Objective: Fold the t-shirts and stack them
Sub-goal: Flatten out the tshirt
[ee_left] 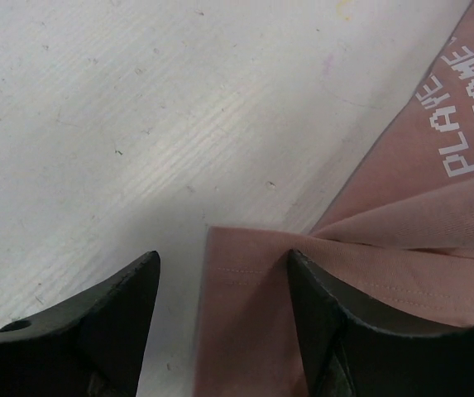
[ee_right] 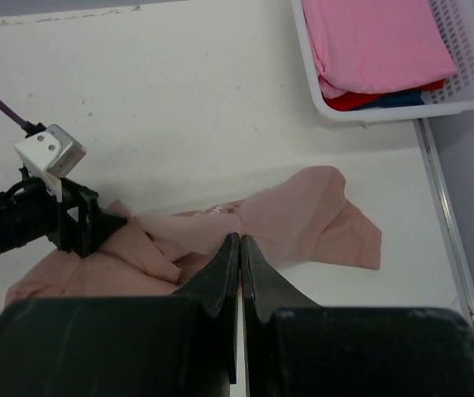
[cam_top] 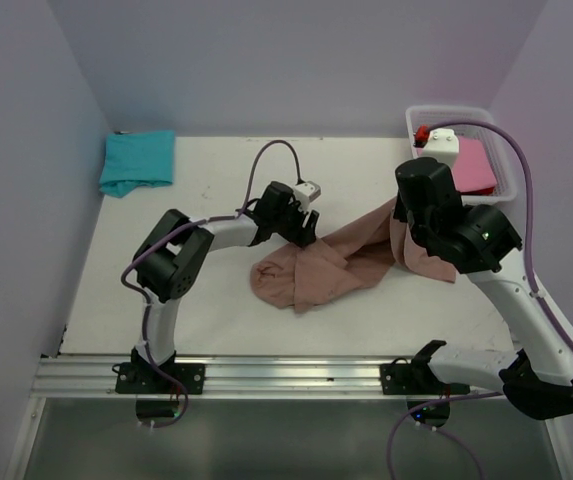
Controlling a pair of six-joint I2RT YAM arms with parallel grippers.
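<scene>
The salmon tee (cam_top: pixel 316 275) lies crumpled at the middle of the counter (cam_top: pixel 216 180), between the two arms; its right end is drawn up off the surface toward the right pincer (ee_right: pixel 239 240), whose jaws are pressed tight together at the tips, and it appears to pinch a thin fold of that cloth; beyond the tips the rest of the tee lies in loose folds, one corner reaching toward the basket (ee_right: pixel 385 110).

The left pincer (ee_left: pixel 220 260) stands low at the tee's far left edge with its jaws apart; a stitched corner of the tee lies in the gap between them; the right finger (ee_left: pixel 336 322) is over the cloth, the left finger (ee_left: pixel 104 331) over bare counter; nothing is clamped. White block text (ee_left: pixel 468 124) shows on the cloth just past that corner.

The teal tee (cam_top: pixel 138 162) sits folded at the far left corner of the counter, well apart from both pincers; the pink tee (ee_right: pixel 377 41) lies folded on top in the basket at the far right, with red and blue cloth under it.
</scene>
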